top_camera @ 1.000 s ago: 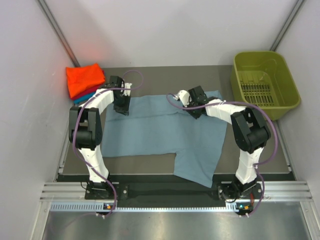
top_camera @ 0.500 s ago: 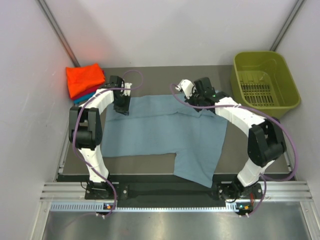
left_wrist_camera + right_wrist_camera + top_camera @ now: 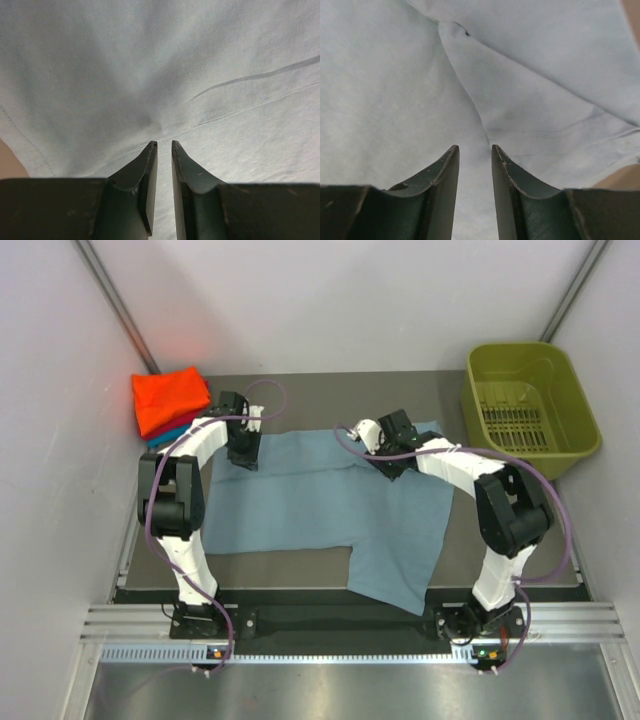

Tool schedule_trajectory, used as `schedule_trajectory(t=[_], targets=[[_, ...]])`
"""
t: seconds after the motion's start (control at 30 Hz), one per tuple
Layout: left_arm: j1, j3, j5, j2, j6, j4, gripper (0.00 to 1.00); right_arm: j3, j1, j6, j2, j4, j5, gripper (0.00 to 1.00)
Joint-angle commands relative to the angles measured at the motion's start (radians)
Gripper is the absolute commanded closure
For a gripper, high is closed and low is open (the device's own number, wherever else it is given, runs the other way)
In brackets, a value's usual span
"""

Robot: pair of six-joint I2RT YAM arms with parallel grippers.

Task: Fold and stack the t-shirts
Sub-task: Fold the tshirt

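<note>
White walls [image 3: 330,300] all round, dark desk [image 3: 280,568] in the middle. Blue shirt [image 3: 300,500] lies spread flat on it, with one flap reaching the near edge. Left gripper [image 3: 164,143] sits at the shirt's far left corner, jaws just a narrow slit apart, can't tell if they're pinching cloth. Right gripper [image 3: 474,147] is over the far right part by a fold, jaws apart with nothing between them. Far left corner has the folded stack [image 3: 170,400], orange on top, teal peeking out under it. Green basket [image 3: 520,365] far right.

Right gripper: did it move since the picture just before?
Yes. The right gripper came back toward the near edge, away from the olive-green basket, above the grey-blue t-shirt.
</note>
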Motion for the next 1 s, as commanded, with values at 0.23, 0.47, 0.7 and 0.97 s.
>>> schedule_trajectory(t=[0.23,0.47,0.7,0.97], targets=[[0.003,0.014,-0.001,-0.052,-0.002,0.013,0.77,0.049,-0.024,-0.01,0.085,0.06,0.02,0.69],[0.001,0.014,-0.001,-0.049,-0.003,0.01,0.77,0.059,-0.024,-0.002,0.119,0.091,0.055,0.7],[0.001,0.014,0.002,-0.046,-0.005,0.013,0.78,0.059,-0.024,0.005,0.102,0.11,0.063,0.73],[0.0,0.018,0.007,-0.037,-0.011,0.019,0.78,0.061,-0.026,-0.002,0.102,0.125,0.098,0.73]])
